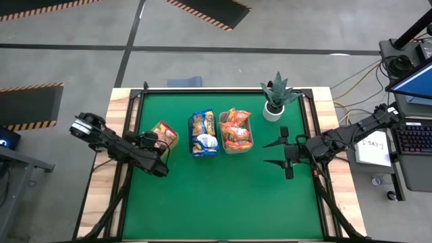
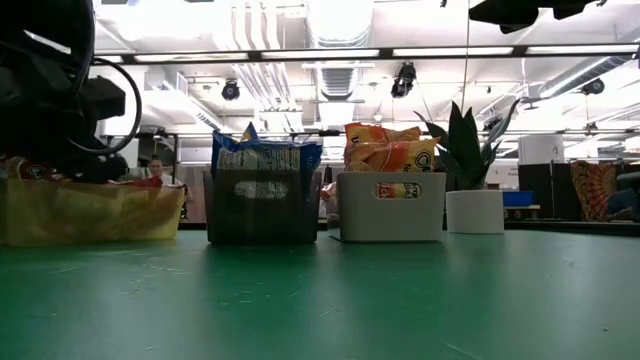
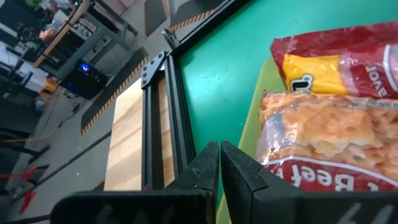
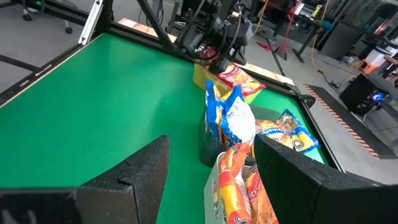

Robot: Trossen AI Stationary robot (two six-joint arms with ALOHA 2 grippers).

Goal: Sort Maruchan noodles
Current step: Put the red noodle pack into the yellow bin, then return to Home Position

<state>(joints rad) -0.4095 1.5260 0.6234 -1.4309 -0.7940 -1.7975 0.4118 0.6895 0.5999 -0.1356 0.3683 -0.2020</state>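
Observation:
Three bins stand in a row at the table's middle. The yellow-green bin holds red packets, the dark bin blue-and-yellow packets, and the pale grey bin orange packets. My left gripper is shut with nothing between its fingers. It hangs by the yellow-green bin's left rim. My right gripper is open and empty above the bare mat, to the right of the grey bin.
A potted plant in a white pot stands near the far right corner. The green mat lies bare on the near half. Black frame rails and wooden strips border the left and right sides.

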